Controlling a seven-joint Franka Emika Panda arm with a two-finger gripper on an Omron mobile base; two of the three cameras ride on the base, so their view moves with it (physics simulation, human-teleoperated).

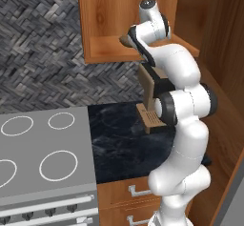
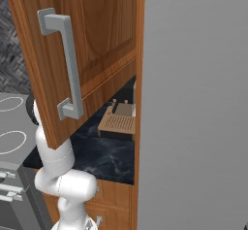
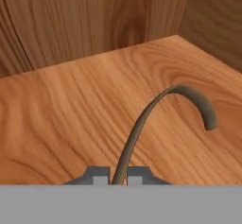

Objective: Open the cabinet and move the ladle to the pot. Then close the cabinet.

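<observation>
With the gripper (image 3: 114, 176) pinched narrow on the ladle (image 3: 156, 112) handle, its curved end toward 2 o'clock over the cabinet (image 1: 109, 48) shelf, lift straight before withdrawing, clear of the open door.

and here's the arm (image 1: 183, 125), glossy white shells all the way up, rounded and chunky, with dark charcoal bands ringing each joint. a grey cap disc tops the uppermost joint. from the right base view, smooth white segments and one dark joint ring. in the hand view, two small grey fingertips (image 3: 100, 175), squared and blocky.
</observation>
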